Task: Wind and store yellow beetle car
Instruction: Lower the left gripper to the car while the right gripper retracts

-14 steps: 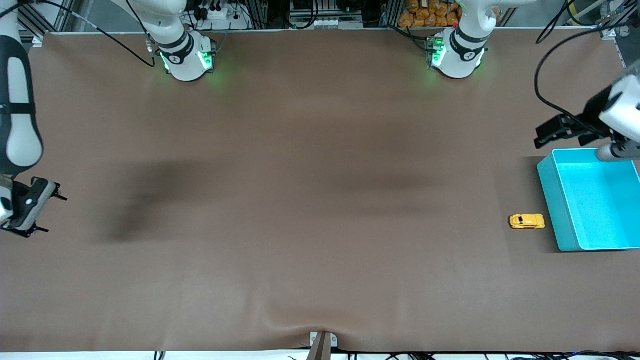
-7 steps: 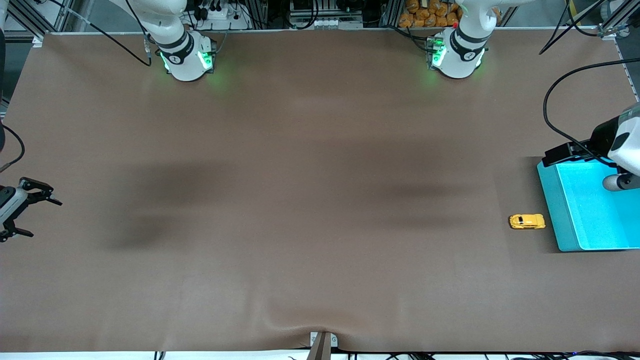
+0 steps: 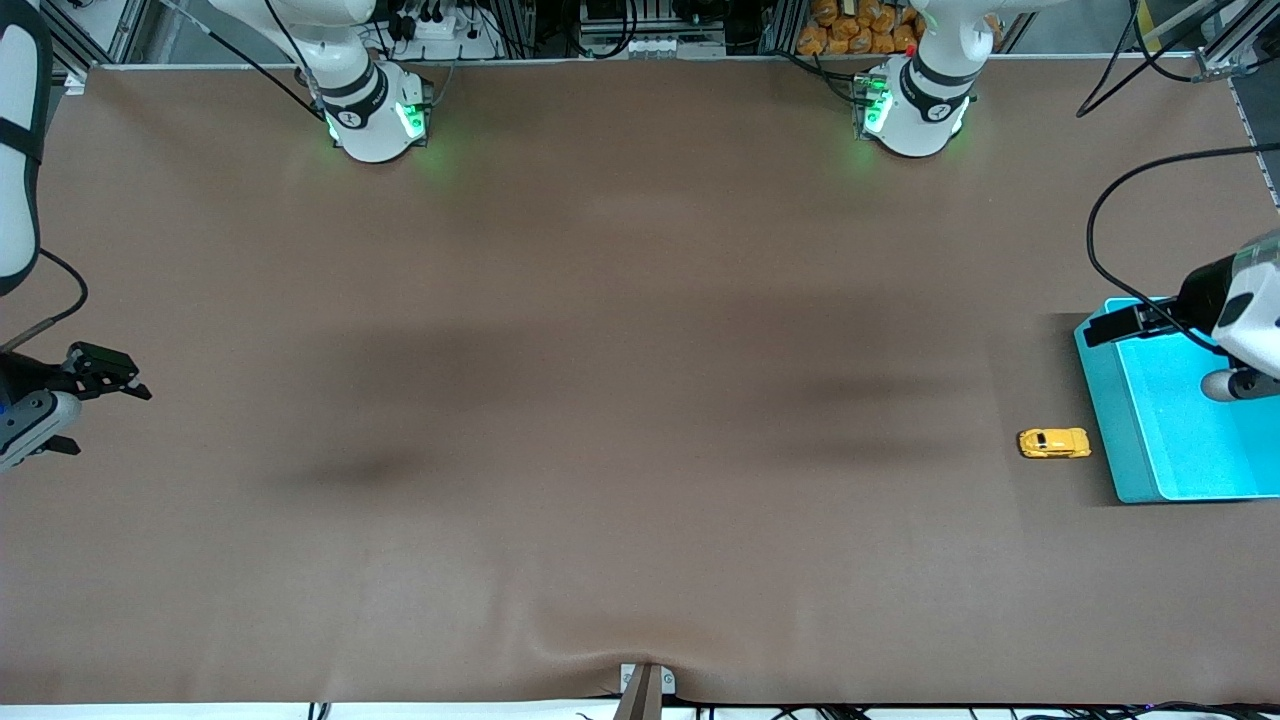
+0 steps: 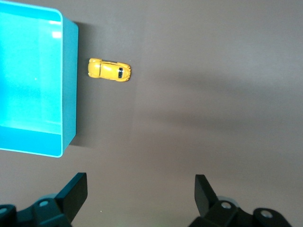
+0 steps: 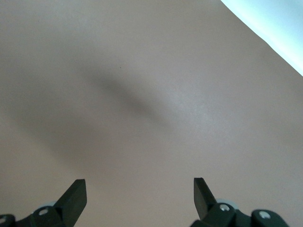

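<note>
The yellow beetle car [image 3: 1054, 443] is a tiny toy with dark windows. It stands on the brown table beside the turquoise bin [image 3: 1101, 400], on the bin's side toward the right arm's end. The left wrist view shows the car [image 4: 109, 70] close to the bin's wall [image 4: 69, 85]. My left gripper [image 3: 1115, 328] hangs open and empty over the bin's corner, apart from the car. In its own view the left gripper [image 4: 140, 189] has the car ahead of its open fingers. My right gripper [image 3: 110, 420] is open and empty over the right arm's end of the table, with only tabletop in its view [image 5: 139, 191].
The bin lies at the left arm's end of the table and has nothing in it. A black cable [image 3: 1100, 250] loops above the table near the left wrist. The table's edge [image 5: 265, 33] crosses a corner of the right wrist view.
The left gripper has come from over the table beside the bin to over the bin's corner. The right gripper has turned and shifted slightly inward. The car has not moved.
</note>
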### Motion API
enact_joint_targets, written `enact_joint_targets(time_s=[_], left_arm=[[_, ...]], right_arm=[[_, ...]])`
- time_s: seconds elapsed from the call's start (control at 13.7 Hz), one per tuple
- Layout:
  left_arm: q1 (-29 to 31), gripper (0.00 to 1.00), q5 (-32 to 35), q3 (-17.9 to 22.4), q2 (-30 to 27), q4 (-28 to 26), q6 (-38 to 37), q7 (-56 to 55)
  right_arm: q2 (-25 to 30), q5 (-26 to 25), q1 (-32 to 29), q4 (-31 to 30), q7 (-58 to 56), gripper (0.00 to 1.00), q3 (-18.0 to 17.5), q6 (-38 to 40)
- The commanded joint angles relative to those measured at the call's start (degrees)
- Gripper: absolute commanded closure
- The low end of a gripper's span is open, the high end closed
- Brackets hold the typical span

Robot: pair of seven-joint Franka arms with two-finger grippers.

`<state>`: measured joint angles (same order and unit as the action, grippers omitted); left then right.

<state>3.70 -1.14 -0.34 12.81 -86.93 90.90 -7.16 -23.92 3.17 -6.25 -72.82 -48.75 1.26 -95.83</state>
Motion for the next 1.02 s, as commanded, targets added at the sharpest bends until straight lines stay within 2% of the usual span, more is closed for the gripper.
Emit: enact_joint_targets(time_s=[0.0,0.15,0.29,0.51,0.66,0.95], left_arm=[[2.19,0.0,-0.8,-0.1,2.83,0.44,0.51,-0.74],[3.15,0.0,-1.15,-0.1,5.81,0.18,1.99,-2.92],[4.04,0.0,-0.97,-0.1,9.23,0.18,4.53,-10.99],[5.52,0.0,-0.62,-0.01,14.33,-0.34,7.01,-17.08],[7.37,0.0,-1.41,-0.1,15.23,-1.22,9.54,-22.94],[7.2,0.0,-0.62,-0.01,15.23,-6.48,18.06,-40.61]], right_arm=[[-0.16,-0.97,1.15,2.85,4.52,0.0,0.32,3.44],[-0.16,-0.89,1.51,3.99,9.0,0.0,0.14,4.94],[-0.07,-0.71,1.77,4.78,14.36,0.0,0.14,5.3],[1.07,-0.63,2.39,4.79,18.14,0.0,0.23,5.21],[1.6,-0.45,2.3,4.88,24.02,0.0,0.05,5.21],[2.04,-0.8,3.0,4.79,33.01,0.0,0.05,5.21]])
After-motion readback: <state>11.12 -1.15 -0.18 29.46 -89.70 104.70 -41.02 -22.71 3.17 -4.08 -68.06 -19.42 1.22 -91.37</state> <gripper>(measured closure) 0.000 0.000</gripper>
